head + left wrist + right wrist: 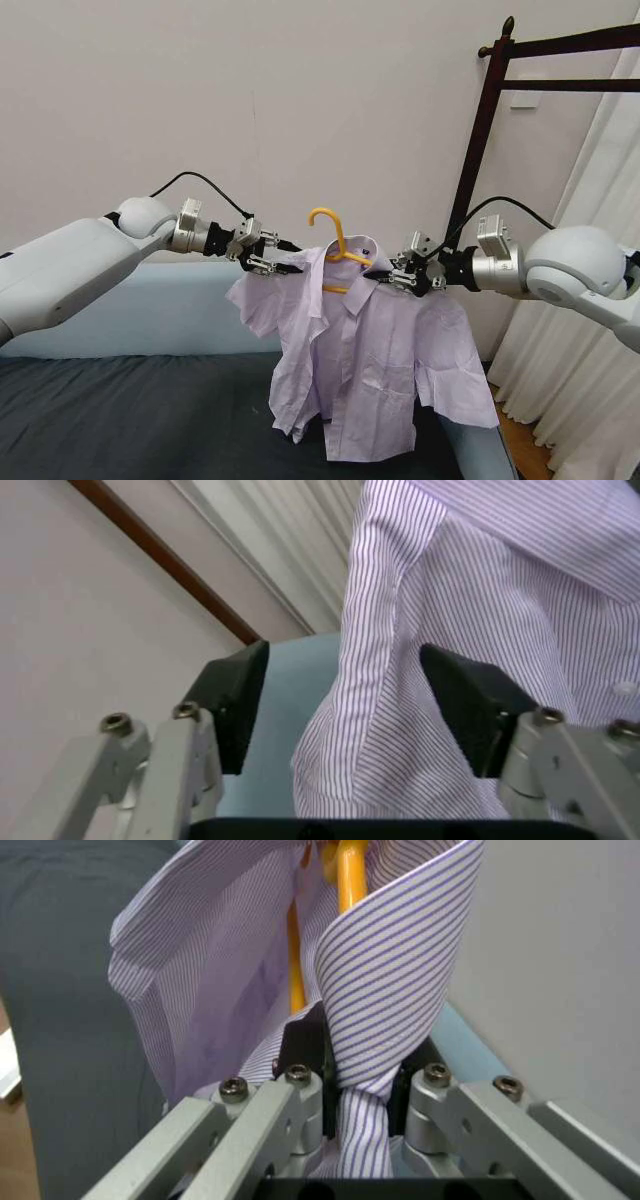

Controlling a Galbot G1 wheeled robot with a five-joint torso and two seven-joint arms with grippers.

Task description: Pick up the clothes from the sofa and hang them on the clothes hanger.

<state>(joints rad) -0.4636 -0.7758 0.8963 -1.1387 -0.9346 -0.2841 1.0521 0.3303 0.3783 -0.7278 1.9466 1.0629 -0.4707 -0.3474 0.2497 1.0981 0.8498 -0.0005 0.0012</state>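
A lilac striped shirt [370,370] hangs on a yellow hanger [330,235], held in the air above the sofa between my two arms. My left gripper [268,262] is at the shirt's left shoulder. In the left wrist view the left gripper [345,679] is open, its black pads wide apart around a fold of the shirt [480,592], with a gap on one side. My right gripper [397,279] is at the other shoulder. In the right wrist view the right gripper [360,1057] is shut on the shirt [390,952], beside the hanger's yellow bar [350,870].
The sofa has a dark seat [120,420] and a light blue backrest [150,310] below the shirt. A dark wooden clothes stand [480,130] rises behind my right arm, against the wall. White curtains [600,340] hang at the far right.
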